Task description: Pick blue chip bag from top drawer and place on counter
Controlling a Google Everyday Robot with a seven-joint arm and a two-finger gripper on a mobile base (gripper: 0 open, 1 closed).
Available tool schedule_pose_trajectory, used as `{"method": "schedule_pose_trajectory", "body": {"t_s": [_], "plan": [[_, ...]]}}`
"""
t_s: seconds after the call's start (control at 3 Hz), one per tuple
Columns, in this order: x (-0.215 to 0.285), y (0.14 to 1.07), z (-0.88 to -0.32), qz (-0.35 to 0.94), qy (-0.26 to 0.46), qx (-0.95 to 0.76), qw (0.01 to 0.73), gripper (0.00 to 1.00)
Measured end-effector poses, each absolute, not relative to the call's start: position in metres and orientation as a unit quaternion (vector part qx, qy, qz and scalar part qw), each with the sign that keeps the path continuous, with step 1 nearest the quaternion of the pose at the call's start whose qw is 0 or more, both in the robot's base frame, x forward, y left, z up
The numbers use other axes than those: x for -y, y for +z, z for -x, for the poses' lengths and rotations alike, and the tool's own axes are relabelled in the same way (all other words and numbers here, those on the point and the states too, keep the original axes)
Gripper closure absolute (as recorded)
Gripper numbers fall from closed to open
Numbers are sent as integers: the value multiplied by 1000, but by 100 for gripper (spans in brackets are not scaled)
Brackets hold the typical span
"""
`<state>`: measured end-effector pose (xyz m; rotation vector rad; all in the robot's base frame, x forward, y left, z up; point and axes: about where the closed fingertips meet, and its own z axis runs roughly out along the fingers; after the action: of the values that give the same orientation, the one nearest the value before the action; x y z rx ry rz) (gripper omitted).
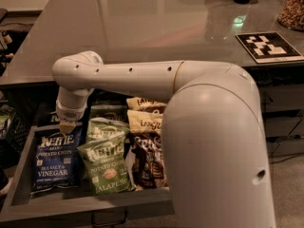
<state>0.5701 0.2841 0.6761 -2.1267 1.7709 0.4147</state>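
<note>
The blue chip bag [53,161] lies at the left end of the open top drawer [21,175], white "Sea Salt & Vinegar" lettering facing up. My gripper [66,126] hangs from the white wrist at a slant down onto the bag's top edge, and it appears shut on that edge. Most of the gripper is hidden under the wrist. The counter [156,27] is the wide glossy grey top behind the drawer.
Green jalapeno bags [105,161] lie right beside the blue bag, and brown bags [147,151] lie further right. My white arm [213,146] covers the drawer's right part. A tag board [268,46] and a jar [290,8] stand on the counter's far right.
</note>
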Motion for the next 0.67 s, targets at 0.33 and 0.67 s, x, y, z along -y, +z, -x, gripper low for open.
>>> {"method": "schedule_pose_trajectory", "body": {"t_s": [0.33,0.67], "plan": [[-284,676,-570,749,146,-624,171,100],[-281,681,-567,746,152,-623,179,100]]}}
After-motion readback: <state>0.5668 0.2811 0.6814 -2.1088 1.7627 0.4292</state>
